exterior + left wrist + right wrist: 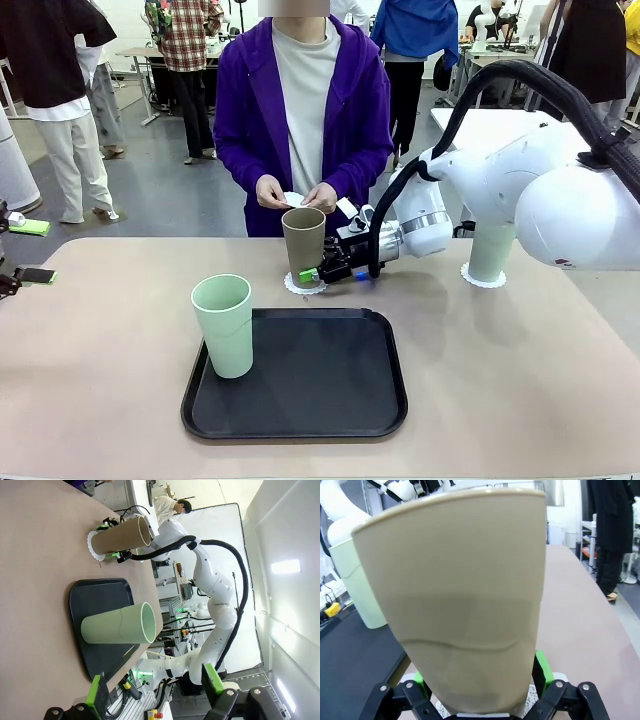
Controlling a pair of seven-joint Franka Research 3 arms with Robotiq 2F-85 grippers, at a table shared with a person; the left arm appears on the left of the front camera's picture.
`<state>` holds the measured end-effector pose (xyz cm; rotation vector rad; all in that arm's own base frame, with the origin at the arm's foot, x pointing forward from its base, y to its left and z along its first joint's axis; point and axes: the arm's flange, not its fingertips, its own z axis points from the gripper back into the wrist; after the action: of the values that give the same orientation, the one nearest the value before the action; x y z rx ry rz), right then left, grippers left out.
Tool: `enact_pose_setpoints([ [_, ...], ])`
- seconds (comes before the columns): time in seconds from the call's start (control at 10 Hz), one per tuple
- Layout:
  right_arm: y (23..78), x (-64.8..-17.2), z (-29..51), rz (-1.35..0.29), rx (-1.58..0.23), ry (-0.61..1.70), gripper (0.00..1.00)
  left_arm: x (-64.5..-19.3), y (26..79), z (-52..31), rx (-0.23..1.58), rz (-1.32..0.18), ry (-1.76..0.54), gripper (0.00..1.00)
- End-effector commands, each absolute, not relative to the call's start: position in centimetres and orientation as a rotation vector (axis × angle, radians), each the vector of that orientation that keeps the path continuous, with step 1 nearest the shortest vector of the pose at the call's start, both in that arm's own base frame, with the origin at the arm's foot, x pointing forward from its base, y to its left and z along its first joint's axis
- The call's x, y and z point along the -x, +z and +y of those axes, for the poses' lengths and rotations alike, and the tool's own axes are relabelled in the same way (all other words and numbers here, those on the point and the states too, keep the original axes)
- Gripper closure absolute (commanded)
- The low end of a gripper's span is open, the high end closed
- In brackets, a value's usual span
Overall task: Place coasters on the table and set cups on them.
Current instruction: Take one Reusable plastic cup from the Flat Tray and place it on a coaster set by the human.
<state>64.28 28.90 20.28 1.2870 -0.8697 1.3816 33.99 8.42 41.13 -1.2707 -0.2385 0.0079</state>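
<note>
Showing the tan cup (303, 240) upright on the first coaster (296, 287), at mid-width toward the far side of the table (520, 380). The right gripper (312, 273) lies low and level, its fingers bracketing the cup's base with the green pads close against the wall; whether they press or stand just clear cannot be told. To the robot's right, a mint cup (490, 255) stands upright on the second coaster (480, 280), partly hidden by the right arm. A black tray (320, 370) near the robot's edge holds one other mint cup (225, 330) in its left part, upright, its visible inner wall bare. The person's hands (322, 196) hold the third coaster (294, 198) above the far edge. At the table's left edge, the left gripper (154, 685) has its fingers spread wide with nothing between them.
</note>
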Motion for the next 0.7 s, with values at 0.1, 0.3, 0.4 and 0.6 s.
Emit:
enact_pose_setpoints([
  [0.1,20.8,-64.6,29.2,-0.814,-1.245,1.422,0.0,-33.9,41.1,8.5,1.279,-0.253,-0.001,0.0],
  [0.3,20.9,-64.5,29.1,-0.785,-1.225,1.425,0.0,-33.9,41.1,8.5,1.279,-0.253,-0.001,0.0],
  [0.4,21.1,-64.3,29.0,-0.743,-1.197,1.446,0.0,-33.9,41.1,8.5,1.279,-0.253,-0.001,0.0],
  [0.6,22.4,-63.6,28.8,-0.697,-1.135,1.451,0.0,-33.9,41.1,8.5,1.279,-0.253,-0.001,0.0],
])
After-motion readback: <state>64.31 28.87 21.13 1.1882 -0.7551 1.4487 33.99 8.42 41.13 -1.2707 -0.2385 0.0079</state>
